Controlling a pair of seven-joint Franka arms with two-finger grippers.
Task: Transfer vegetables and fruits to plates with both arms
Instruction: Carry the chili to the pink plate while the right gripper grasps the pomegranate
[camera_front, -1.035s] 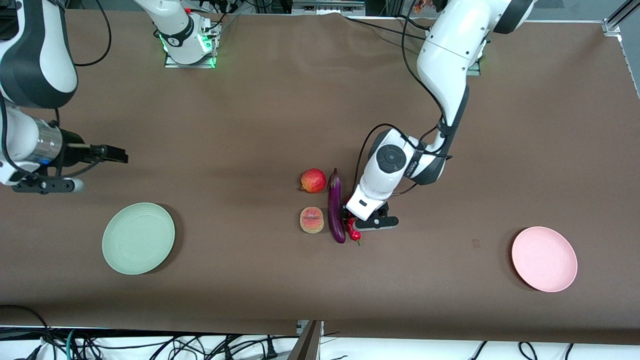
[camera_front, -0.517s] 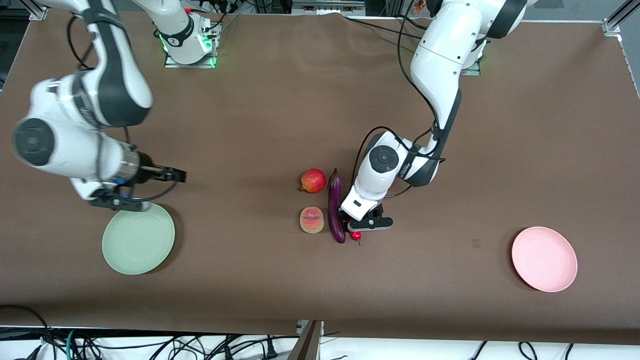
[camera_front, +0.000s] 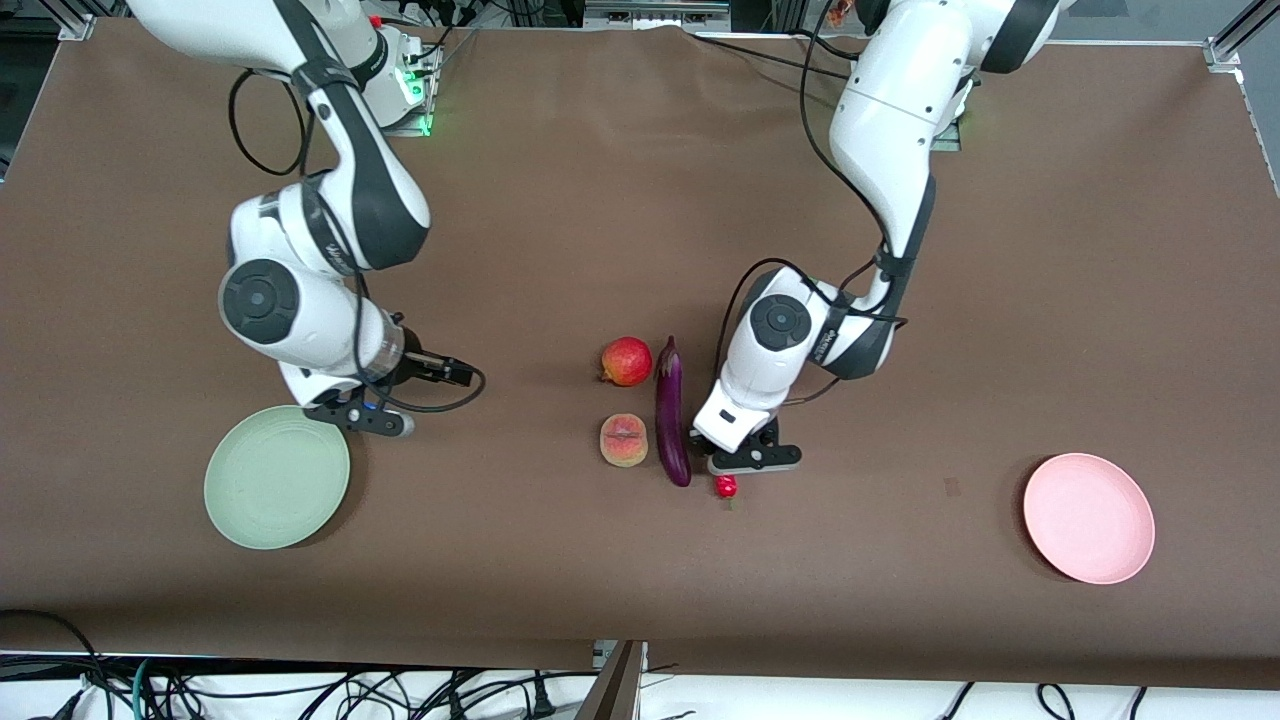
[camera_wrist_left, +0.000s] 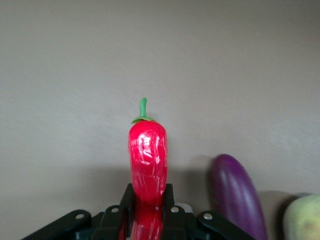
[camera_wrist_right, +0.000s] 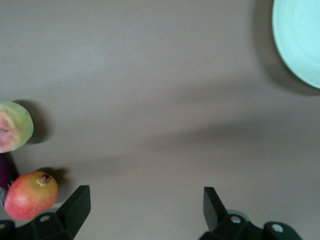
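Landmark = eggplant (camera_front: 672, 416), lying flat mid-tabletop (camera_front: 560, 220). Left pincer (camera_wrist_left: 148, 204) is up just beside it toward the left arm's end, pinching the chili (camera_wrist_left: 147, 162), green stem pointing away from the pincer. Peach (camera_front: 625, 440) and pomegranate (camera_front: 627, 361) sit just beside the eggplant toward the right arm's end, peach nearer the camera. Right pincer (camera_wrist_right: 145, 207) spread, carrying nothing, over bare tabletop between eggplant and green plate (camera_front: 277, 477). Pink plate (camera_front: 1089, 518) well apart, toward the left arm's end. No readable writing.
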